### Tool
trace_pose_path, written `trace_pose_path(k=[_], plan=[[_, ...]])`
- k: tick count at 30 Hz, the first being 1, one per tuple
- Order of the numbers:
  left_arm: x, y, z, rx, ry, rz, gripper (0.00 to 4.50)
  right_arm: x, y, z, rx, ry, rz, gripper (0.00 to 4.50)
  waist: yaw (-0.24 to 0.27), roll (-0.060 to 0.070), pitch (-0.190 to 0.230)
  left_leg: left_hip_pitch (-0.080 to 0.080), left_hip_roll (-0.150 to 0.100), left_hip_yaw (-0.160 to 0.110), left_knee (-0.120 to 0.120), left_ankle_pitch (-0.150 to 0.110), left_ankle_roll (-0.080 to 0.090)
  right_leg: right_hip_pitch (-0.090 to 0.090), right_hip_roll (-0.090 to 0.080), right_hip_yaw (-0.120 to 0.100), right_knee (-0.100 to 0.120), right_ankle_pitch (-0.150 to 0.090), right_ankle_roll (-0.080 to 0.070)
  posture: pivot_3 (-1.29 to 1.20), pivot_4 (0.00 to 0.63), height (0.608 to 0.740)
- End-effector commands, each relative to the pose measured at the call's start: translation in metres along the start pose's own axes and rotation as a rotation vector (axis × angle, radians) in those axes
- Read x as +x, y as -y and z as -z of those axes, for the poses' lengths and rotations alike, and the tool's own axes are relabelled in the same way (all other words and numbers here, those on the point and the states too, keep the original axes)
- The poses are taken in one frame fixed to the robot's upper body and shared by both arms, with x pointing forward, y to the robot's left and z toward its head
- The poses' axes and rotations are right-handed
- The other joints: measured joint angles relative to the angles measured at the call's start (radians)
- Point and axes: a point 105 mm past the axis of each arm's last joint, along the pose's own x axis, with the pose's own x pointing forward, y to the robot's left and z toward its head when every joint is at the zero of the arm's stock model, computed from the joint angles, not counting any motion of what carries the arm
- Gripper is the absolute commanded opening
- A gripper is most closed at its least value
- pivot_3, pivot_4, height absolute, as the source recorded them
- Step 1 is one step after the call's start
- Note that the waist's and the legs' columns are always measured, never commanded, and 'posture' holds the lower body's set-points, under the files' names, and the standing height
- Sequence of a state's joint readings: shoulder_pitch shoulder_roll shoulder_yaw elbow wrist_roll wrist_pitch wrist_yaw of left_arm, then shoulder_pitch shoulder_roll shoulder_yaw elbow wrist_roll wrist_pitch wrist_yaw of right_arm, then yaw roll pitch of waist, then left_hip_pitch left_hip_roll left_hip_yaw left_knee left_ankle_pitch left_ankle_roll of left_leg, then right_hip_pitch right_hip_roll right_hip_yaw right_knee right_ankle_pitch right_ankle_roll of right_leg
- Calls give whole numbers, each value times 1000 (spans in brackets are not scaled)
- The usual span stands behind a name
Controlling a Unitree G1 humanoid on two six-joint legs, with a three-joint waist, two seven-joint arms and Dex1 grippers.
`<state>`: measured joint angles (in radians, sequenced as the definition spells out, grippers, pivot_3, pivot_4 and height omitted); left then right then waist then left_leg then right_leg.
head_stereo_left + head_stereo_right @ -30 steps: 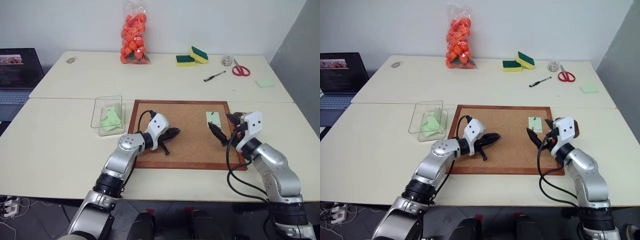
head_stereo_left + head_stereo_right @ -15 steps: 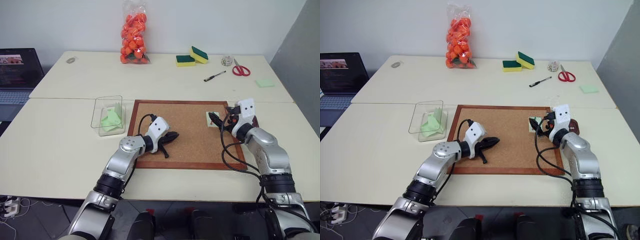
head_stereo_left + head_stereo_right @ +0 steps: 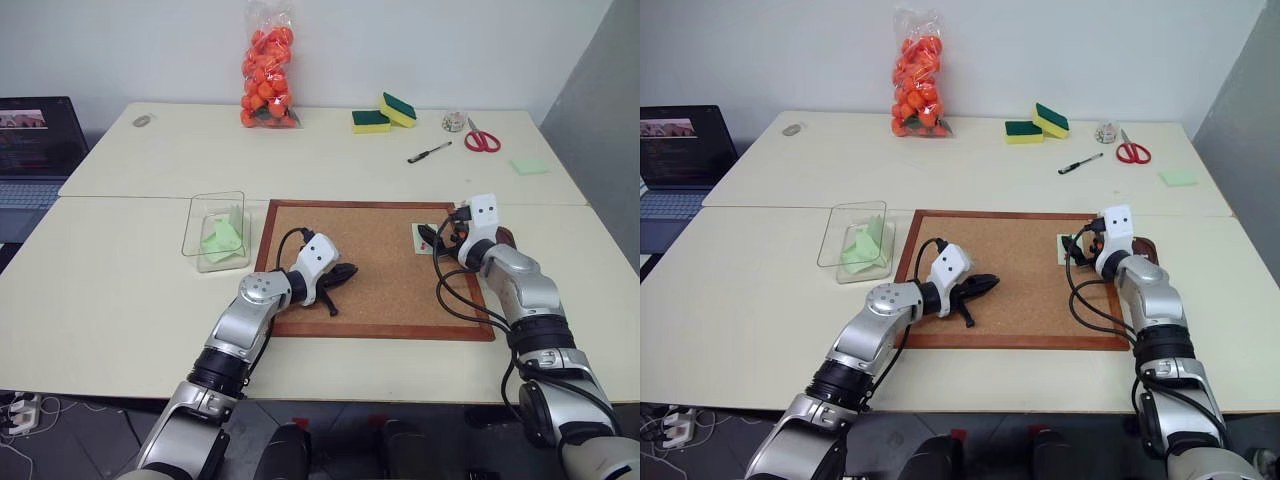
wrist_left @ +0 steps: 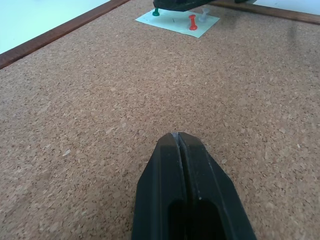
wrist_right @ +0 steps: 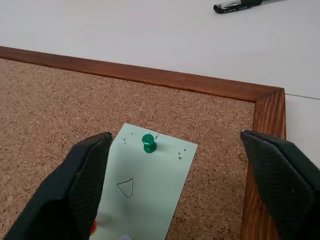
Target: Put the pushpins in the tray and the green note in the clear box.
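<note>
Your right end effector (image 5: pixel 175 195) stands wide open astride the green note (image 5: pixel 145 192), whose green pushpin (image 5: pixel 148 142) lies just ahead between its fingers, far nearer than your shut left end effector (image 4: pixel 178 142).

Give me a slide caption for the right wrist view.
Open right gripper straddles the green note, pinned to the cork board by a green pushpin.

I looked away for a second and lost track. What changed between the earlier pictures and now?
The right gripper reached forward over the cork board to the pinned green note, its fingers open either side of the green pushpin. The left gripper stayed shut over the board; nothing was grasped.
</note>
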<state>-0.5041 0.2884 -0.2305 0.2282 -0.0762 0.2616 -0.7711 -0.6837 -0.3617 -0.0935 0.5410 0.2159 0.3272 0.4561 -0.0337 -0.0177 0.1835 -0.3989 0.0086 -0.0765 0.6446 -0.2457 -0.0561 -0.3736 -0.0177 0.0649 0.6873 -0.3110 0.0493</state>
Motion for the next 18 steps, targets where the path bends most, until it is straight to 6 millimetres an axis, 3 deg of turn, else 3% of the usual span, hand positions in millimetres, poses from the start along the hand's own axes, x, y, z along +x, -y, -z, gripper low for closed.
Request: trace_pose_path(k=[1, 16, 18], plan=[[3, 11, 10, -13, -39, 33, 0, 6, -7, -18, -35, 56, -21, 3351, 0, 0, 0, 0, 0, 0, 0, 0, 0, 0, 0, 0, 0, 0, 0, 0, 150, 740], [-1, 11, 12, -16, -51, 29, 0, 15, -7, -16, -52, 24, -16, 148, -1, 0, 0, 0, 0, 0, 0, 0, 0, 0, 0, 0, 0, 0, 0, 0, 150, 740], [-1, 11, 13, -16, -53, 29, 0, 15, -7, -17, -55, 29, -15, 16, -2, 0, 0, 0, 0, 0, 0, 0, 0, 0, 0, 0, 0, 0, 0, 0, 150, 740]])
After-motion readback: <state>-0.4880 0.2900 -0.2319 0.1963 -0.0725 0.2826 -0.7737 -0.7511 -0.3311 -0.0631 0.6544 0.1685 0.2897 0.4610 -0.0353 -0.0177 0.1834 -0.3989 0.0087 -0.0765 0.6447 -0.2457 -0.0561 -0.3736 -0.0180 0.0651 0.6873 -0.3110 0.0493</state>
